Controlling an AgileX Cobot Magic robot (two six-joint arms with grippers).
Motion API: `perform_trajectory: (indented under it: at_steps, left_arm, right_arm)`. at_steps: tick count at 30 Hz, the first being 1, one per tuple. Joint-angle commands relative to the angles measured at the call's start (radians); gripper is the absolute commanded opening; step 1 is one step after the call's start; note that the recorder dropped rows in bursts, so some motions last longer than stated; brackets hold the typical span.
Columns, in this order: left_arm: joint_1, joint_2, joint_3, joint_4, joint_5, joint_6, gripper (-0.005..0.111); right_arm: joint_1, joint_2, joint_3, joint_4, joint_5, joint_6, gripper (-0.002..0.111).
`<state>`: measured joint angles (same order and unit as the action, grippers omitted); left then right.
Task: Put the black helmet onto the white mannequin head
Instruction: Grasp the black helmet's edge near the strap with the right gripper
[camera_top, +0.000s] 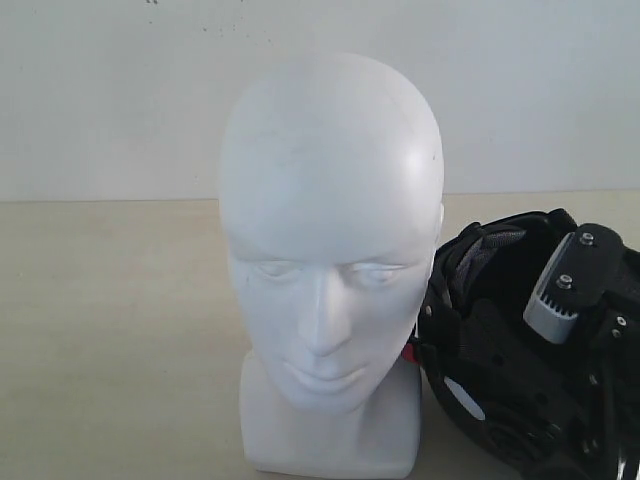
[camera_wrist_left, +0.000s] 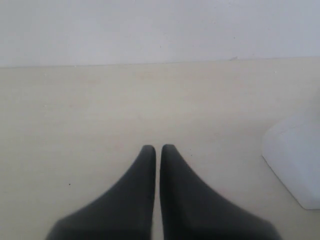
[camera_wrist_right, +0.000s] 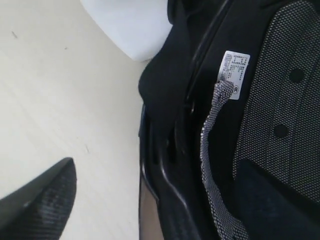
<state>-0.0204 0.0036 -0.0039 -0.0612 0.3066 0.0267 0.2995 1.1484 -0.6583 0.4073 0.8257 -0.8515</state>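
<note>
Closest to the exterior camera stands the white mannequin head (camera_top: 330, 270), upright on its blocky neck base, face toward the lens and bare on top. Its base nearly reaches the bottom edge of that view. To its left the pale table (camera_top: 110, 330) runs open as far as the white wall (camera_top: 100, 90).

On the head's other side the black helmet (camera_top: 470, 340) lies on the table with its grey padded lining showing. Its rim sits just beside the jaw and neck base; whether they touch cannot be told. The right arm (camera_top: 560, 290) reaches down over it, and the helmet's far side is cut off by the frame edge.

From the right wrist, the right gripper (camera_wrist_right: 160, 167) shows both fingers, one standing far out over bare table, apart from the helmet's glossy rim (camera_wrist_right: 150, 185). The other finger is over the helmet's mesh lining, so the jaws stand spread and clamp nothing. A white label (camera_wrist_right: 234, 70) hangs against the mesh lining (camera_wrist_right: 285, 100).

The left gripper (camera_wrist_left: 158, 149) hovers over bare table, its dark fingers together with only a hairline between them, holding nothing. A corner of the neck base (camera_wrist_left: 295, 160) shows nearby.
</note>
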Motion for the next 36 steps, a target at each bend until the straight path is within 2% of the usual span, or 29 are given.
perform_trajectory:
  at_steps: [1, 7, 32, 34, 36]
  left_arm:
    - [0.0, -0.004, 0.004, -0.002, -0.01, 0.002, 0.004]
    - [0.0, -0.004, 0.004, -0.002, -0.01, 0.002, 0.004]
    - [0.0, -0.004, 0.004, -0.002, -0.01, 0.002, 0.004]
    - [0.0, -0.004, 0.004, -0.002, -0.01, 0.002, 0.004]
    - [0.0, -0.004, 0.004, -0.002, -0.01, 0.002, 0.004]
  right_arm:
    - [0.002, 0.003, 0.037, -0.005, -0.062, -0.014, 0.081]
    - [0.002, 0.007, 0.051, -0.003, -0.12, -0.014, 0.081]
    - [0.002, 0.268, 0.053, 0.03, -0.284, -0.021, 0.081]
    - [0.002, 0.281, 0.053, 0.03, -0.295, -0.021, 0.075]
    - [0.002, 0.292, 0.053, 0.03, -0.283, -0.026, 0.047]
